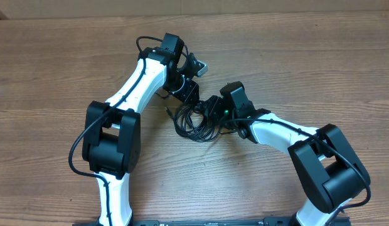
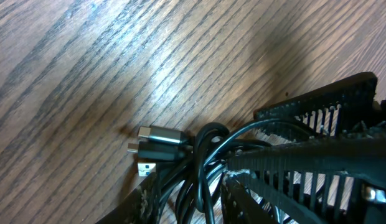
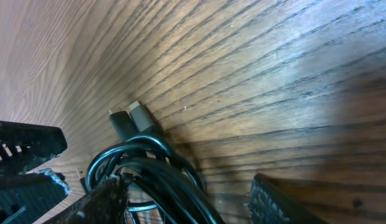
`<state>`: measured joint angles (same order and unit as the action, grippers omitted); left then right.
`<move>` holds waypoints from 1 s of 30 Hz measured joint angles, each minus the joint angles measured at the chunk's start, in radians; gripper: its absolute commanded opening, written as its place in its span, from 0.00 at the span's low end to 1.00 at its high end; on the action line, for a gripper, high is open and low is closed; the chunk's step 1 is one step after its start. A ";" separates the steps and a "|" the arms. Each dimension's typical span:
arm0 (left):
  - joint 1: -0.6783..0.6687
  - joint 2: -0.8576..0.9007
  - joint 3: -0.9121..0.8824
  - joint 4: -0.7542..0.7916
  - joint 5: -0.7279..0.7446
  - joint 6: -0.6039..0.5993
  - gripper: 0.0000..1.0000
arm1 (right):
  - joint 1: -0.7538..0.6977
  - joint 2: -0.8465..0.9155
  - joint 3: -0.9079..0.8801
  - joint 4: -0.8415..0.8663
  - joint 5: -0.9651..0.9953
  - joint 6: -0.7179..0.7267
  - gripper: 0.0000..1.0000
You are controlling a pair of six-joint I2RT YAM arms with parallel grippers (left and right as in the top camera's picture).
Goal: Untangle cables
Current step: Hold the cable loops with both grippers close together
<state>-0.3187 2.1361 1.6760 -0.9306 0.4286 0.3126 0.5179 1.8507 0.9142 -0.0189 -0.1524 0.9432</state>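
The cables (image 1: 193,123) lie as a tangled black bunch on the wooden table (image 1: 295,56), between my two grippers. My left gripper (image 1: 189,94) reaches down onto the bunch from the far side. In the left wrist view, several strands of the cables (image 2: 202,149) fill the gap between its fingers (image 2: 238,190), and the left gripper (image 2: 193,202) is still partly open around them. Metal plugs (image 2: 159,135) stick out to the left. My right gripper (image 1: 211,108) meets the bunch from the right. The right gripper (image 3: 187,202) stands open, with the looped cables (image 3: 149,165) against its left finger (image 3: 99,199).
Both arms crowd over the bunch, and the right gripper's ribbed fingers (image 2: 317,115) sit close beside the left one's. Two plugs (image 3: 131,121) point away across the bare wood. The left arm's own thick wire (image 1: 78,147) loops out near its base.
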 measured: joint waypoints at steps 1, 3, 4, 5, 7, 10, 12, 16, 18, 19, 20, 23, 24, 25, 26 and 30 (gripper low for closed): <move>0.000 0.000 0.000 0.000 -0.002 0.000 0.34 | 0.000 0.000 0.001 -0.001 -0.003 -0.002 0.65; 0.000 0.000 0.000 0.000 -0.004 0.000 0.34 | 0.000 0.000 0.002 -0.004 -0.006 -0.003 0.65; 0.000 0.000 0.000 0.000 -0.007 0.000 0.34 | 0.000 0.000 0.002 -0.006 -0.007 -0.004 0.65; 0.000 0.000 0.000 0.000 -0.010 0.000 0.34 | 0.000 0.000 0.002 -0.007 -0.008 -0.005 0.65; 0.000 0.000 0.000 0.000 -0.018 0.000 0.34 | 0.000 0.000 0.003 -0.008 -0.008 -0.004 0.66; 0.000 0.000 0.000 0.000 -0.023 0.000 0.36 | 0.000 0.000 0.003 -0.008 -0.008 -0.005 0.66; 0.000 0.000 0.000 0.000 -0.026 0.000 0.38 | 0.000 0.000 0.003 -0.008 -0.009 -0.004 0.65; 0.000 0.000 0.000 0.004 -0.026 0.000 0.38 | 0.000 0.000 0.003 -0.008 -0.009 -0.014 0.65; 0.000 0.000 0.000 0.013 -0.026 0.000 0.37 | 0.000 0.000 0.003 -0.009 -0.010 -0.020 0.65; 0.000 0.000 0.000 0.015 -0.026 0.000 0.37 | 0.000 0.000 0.003 -0.009 -0.010 -0.022 0.65; -0.001 0.000 0.000 0.016 -0.026 0.000 0.36 | 0.000 0.000 0.003 -0.010 -0.011 -0.023 0.65; -0.002 0.000 -0.001 0.018 -0.031 0.000 0.36 | 0.000 0.000 0.009 -0.030 -0.015 -0.027 0.65; -0.003 0.000 -0.002 0.022 -0.034 0.000 0.36 | 0.000 0.000 0.009 -0.032 -0.015 -0.027 0.65; -0.003 0.000 -0.005 0.028 -0.035 0.000 0.34 | 0.000 0.000 0.010 -0.034 -0.016 -0.028 0.65; -0.003 0.000 -0.008 0.036 -0.037 0.000 0.34 | 0.000 0.000 0.010 -0.035 -0.016 -0.028 0.65; -0.003 0.000 -0.025 0.056 -0.041 0.000 0.35 | 0.000 0.000 0.010 -0.034 -0.016 -0.027 0.65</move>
<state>-0.3214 2.1365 1.6508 -0.8742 0.3874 0.3126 0.5179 1.8503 0.9237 -0.0528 -0.1684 0.9157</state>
